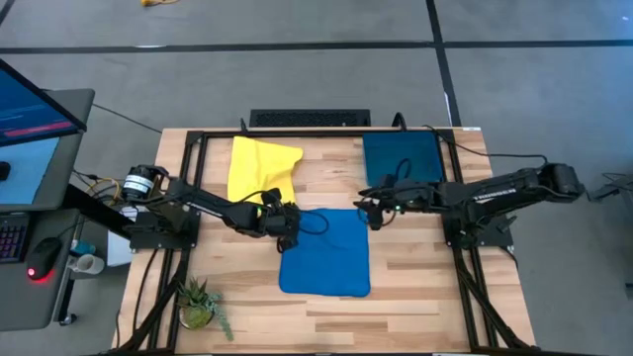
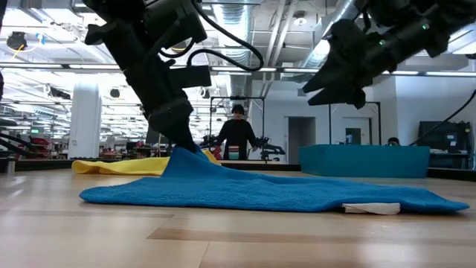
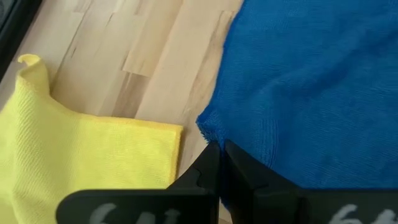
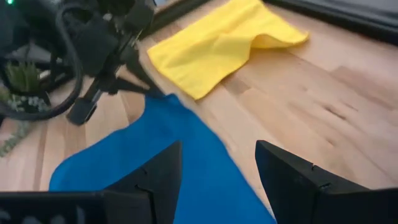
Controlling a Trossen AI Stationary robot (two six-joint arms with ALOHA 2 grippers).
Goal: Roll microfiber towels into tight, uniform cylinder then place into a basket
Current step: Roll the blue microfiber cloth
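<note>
**Blue towel pinched at one corner, rolling not yet begun**

Nearest the low camera lies the bright blue microfiber towel [image 2: 260,192], spread almost flat on the pale wooden table [image 1: 415,297], one small pale tag showing at its near edge; its far corner on the left arm's side is drawn up into a peak. At that peak sits the left gripper [image 1: 288,221], its dark fingers [image 3: 214,171] pressed together on the towel's corner, so it is pinching the cloth and lifting it a little off the wood; just beside it, towards the table's back, lies the bright yellow microfiber towel [image 1: 259,168], loosely flat with one rumpled corner, untouched.

Across the blue towel, the right gripper [image 1: 373,213] hangs above the opposite far corner with its jaws spread wide and nothing between them; in the low view it is clear of the cloth. Behind that arm, at the table's back corner, stands the dark teal shallow rectangular basket [image 1: 402,156], with no towel in it.

By my reading, the step in hand is taking hold of the blue towel's far edge before rolling; neither towel is rolled. Next, the right gripper would probably need to come down and close on its corner, level with the left, so both can turn the edge over evenly; an uneven hold risks a slanted, loose roll.
</note>
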